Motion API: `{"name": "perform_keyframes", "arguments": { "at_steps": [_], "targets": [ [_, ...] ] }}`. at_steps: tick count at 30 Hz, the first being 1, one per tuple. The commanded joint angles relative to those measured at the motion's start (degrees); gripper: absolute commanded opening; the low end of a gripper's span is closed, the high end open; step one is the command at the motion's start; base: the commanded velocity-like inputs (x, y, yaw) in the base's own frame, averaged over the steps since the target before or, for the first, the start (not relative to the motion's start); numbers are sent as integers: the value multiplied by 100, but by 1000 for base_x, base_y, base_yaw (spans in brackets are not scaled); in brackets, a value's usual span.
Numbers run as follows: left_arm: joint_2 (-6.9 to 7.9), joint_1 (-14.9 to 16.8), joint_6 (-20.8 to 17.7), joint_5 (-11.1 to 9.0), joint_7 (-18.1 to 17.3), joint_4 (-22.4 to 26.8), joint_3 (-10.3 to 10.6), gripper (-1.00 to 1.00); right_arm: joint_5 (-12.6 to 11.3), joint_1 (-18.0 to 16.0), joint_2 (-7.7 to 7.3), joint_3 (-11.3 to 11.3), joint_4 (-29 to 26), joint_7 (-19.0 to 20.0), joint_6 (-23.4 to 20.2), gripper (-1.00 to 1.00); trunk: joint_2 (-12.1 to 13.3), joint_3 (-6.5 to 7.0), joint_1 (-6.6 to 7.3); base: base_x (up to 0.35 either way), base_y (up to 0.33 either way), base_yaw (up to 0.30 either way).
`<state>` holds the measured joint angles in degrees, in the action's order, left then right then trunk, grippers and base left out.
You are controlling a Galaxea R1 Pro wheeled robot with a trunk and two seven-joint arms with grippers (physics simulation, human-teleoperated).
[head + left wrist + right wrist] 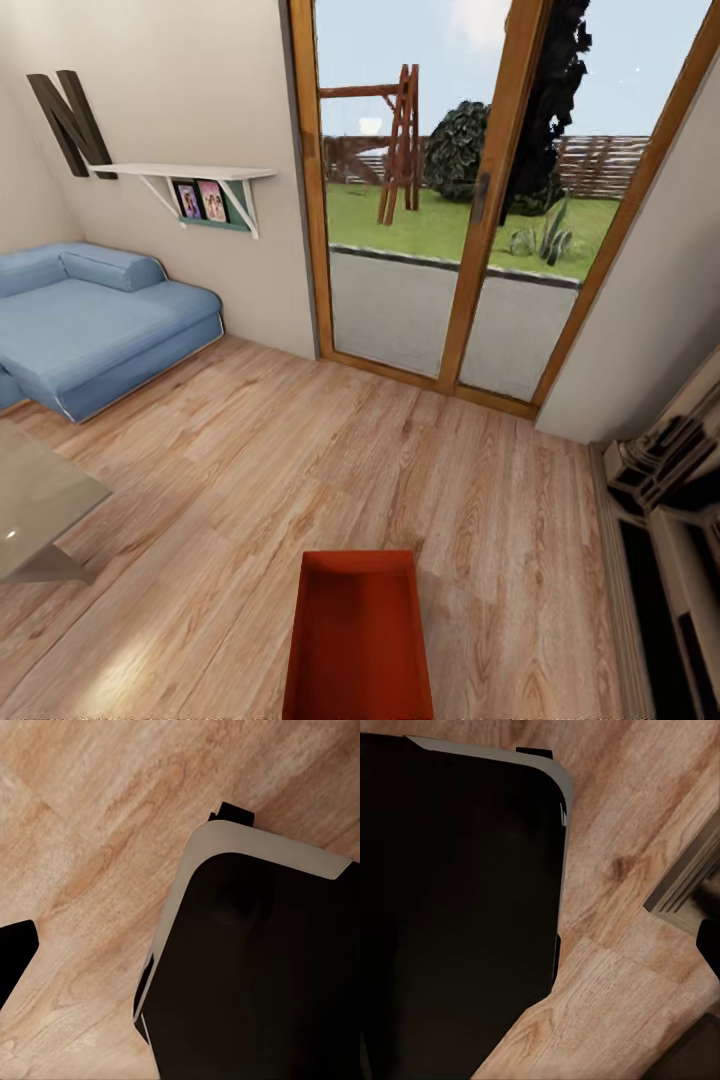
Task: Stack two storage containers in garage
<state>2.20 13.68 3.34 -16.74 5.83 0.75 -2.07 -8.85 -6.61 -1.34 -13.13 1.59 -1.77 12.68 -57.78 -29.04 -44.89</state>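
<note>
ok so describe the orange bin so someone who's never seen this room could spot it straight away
Start at the wood-framed glass doors on the far wall and come straight back over the light plank floor to the near edge of the head view. The storage container sits there, an open, lidless rectangular bin. It is the one orange-red thing, unlike the blue sofa and glass table on the left.

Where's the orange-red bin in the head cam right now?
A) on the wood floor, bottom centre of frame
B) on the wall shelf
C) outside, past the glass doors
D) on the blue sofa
A: the orange-red bin sits open side up on the light wood floor at the frame's bottom centre, apart from the blue sofa and short of the glass doors.
</note>
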Motion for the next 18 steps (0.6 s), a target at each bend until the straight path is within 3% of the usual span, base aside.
{"name": "perform_keyframes", "arguments": {
  "at_steps": [1, 18],
  "targets": [
    [-1, 3, 17, -15, 6, -4, -17, 100, -55, -6, 2, -50, 17, -4, 33, 100, -3, -14, 0, 0, 0, 0],
    [-1, 3, 17, -16, 6, -2, -16, 100, -55, -6, -1, -57, 20, -3, 33, 100, -3, -171, 0, 0, 0, 0]
  ]
}}
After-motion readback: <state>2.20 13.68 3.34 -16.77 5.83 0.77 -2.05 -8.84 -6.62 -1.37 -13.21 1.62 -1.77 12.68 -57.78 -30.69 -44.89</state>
